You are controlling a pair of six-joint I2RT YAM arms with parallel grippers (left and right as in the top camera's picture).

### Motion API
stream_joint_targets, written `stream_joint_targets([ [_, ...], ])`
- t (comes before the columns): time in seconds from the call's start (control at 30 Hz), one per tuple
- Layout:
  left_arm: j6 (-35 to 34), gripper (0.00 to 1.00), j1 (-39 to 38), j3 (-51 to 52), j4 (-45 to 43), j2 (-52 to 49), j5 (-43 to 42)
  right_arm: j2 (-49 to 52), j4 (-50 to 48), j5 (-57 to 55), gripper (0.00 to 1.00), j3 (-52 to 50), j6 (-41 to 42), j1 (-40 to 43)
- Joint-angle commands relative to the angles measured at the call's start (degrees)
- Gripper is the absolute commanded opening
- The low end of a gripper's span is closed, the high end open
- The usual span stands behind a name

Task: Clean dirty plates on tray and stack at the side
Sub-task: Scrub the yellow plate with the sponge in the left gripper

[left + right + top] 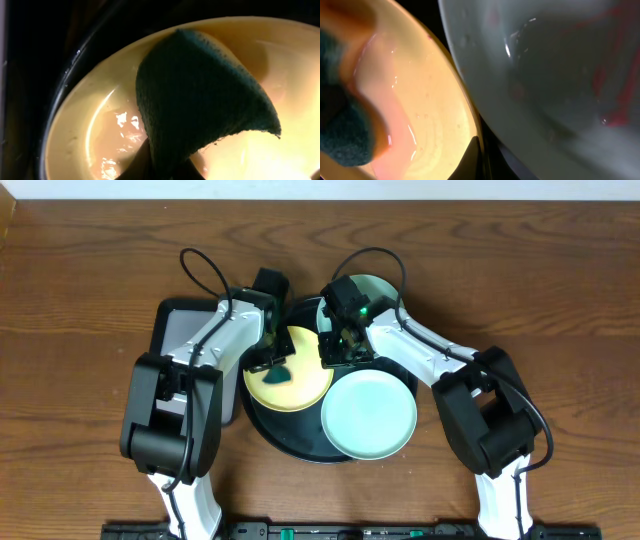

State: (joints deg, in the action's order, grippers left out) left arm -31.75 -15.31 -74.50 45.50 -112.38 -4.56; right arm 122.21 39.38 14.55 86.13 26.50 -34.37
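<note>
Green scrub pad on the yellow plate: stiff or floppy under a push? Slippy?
Probably floppy: the green pad curls over with an arched, unsupported edge above the yellow plate. The plate looks wet and glossy, so the pad may skid rather than bite.

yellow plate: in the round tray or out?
In. Overhead: yellow plate lies inside the rim of the black tray, green sponge on it.

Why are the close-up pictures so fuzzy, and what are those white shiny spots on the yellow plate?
Left wrist view: those spots are glare, light bouncing off the glossy yellow plate; the green sponge looks sharp. Right wrist view: the camera sits very close, so the mint plate blurs. Overhead view: evenly lit and clear.
</note>
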Motion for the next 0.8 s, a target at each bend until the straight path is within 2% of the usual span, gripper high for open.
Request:
stream_joint_targets([
  [0.0, 6.73, 0.07, 0.92, 1.16, 3.80, -1.44, -2.23, 0.39, 0.59, -0.81, 0.01, -0.33, -0.83, 0.22],
  [0.17, 21.64, 0.08, 0.02, 1.16, 3.15, -1.44, -23.78, 0.39, 0.59, -0.79, 0.01, -0.33, -0.83, 0.22],
  [0.3, 22.01, 0.07, -0.02, 1.16, 0.37, -1.44, -25.64, 0.39, 0.59, -0.79, 0.01, -0.33, -0.83, 0.22],
  [0.43, 16.98, 0.07, 0.02, 1.16, -4.96, -1.44, -21.46, 0.39, 0.61, -0.79, 0.01, -0.33, -0.83, 0.22],
  [0.57, 8.90, 0.08, 0.02, 1.11, -7.87, -1.44, -7.91, 0.39, 0.61, -0.79, 0.01, -0.33, -0.83, 0.22],
  [0.63, 6.21, 0.07, 0.02, 0.72, -7.41, -1.33, -2.86, 0.39, 0.63, -0.79, 0.01, -0.33, -0.83, 0.22],
  [0.77, 5.92, 0.08, 0.02, -2.69, -2.62, -0.55, 1.22, 0.39, 0.66, -0.79, 0.01, -0.33, -0.83, 0.22],
])
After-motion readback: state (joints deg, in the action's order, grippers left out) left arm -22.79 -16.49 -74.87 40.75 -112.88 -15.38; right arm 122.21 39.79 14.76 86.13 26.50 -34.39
